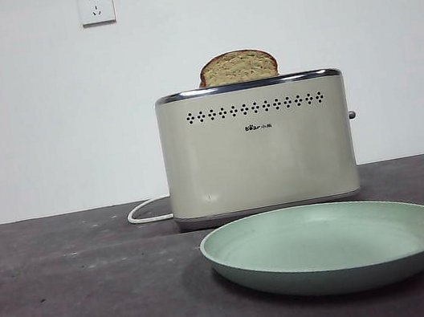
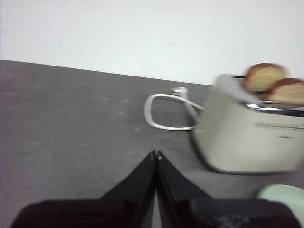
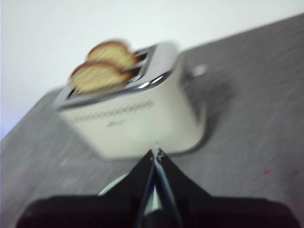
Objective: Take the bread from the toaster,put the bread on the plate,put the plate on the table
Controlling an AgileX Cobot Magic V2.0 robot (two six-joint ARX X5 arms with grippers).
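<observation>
The cream toaster [image 1: 258,151] stands at the middle of the dark table [image 1: 72,296]. Bread [image 1: 237,67] pokes its domed top out of the chrome rim. Both wrist views show two slices in the slots, the nearer slice [image 3: 97,76] and the farther slice [image 3: 109,52]. The mint-green plate [image 1: 328,246] lies empty on the table in front of the toaster, a little to the right. My left gripper [image 2: 156,153] is shut and empty, hovering left of the toaster [image 2: 247,137]. My right gripper [image 3: 156,152] is shut and empty, short of the plate [image 3: 113,186], off to its right. Neither arm shows in the front view.
A white cord [image 1: 148,211] loops on the table to the left of the toaster, also seen as the cord [image 2: 161,111] in the left wrist view. A small lever knob [image 1: 351,115] sticks out of the toaster's right end. A white wall with sockets [image 1: 95,5] stands behind.
</observation>
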